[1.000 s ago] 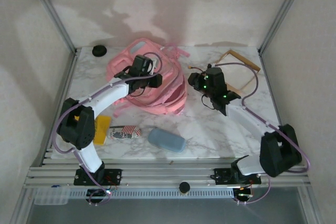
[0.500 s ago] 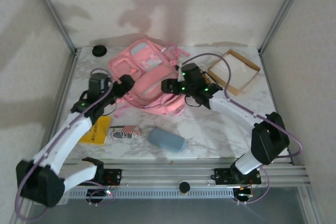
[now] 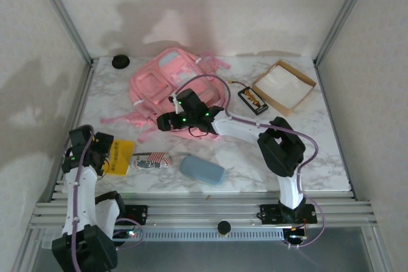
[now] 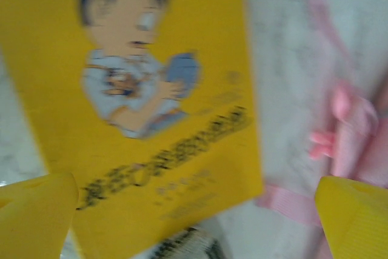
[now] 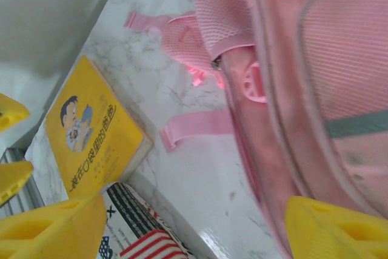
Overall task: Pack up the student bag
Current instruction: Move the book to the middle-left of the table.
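Marble table (image 3: 319,151) bears the student bag (image 3: 167,81) just beyond the wide right gripper (image 3: 164,121); left gripper (image 4: 194,198) wide

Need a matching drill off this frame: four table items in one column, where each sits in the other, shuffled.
Items
1. student bag
2. yellow book
3. cardboard box
4. blue-grey oval case

Places
A. far right corner of the table
B. near edge, about centre
C. near left, under the open left end effector
D. far side, left of centre

Pairs: 1-D, 2-C, 3-A, 4-B
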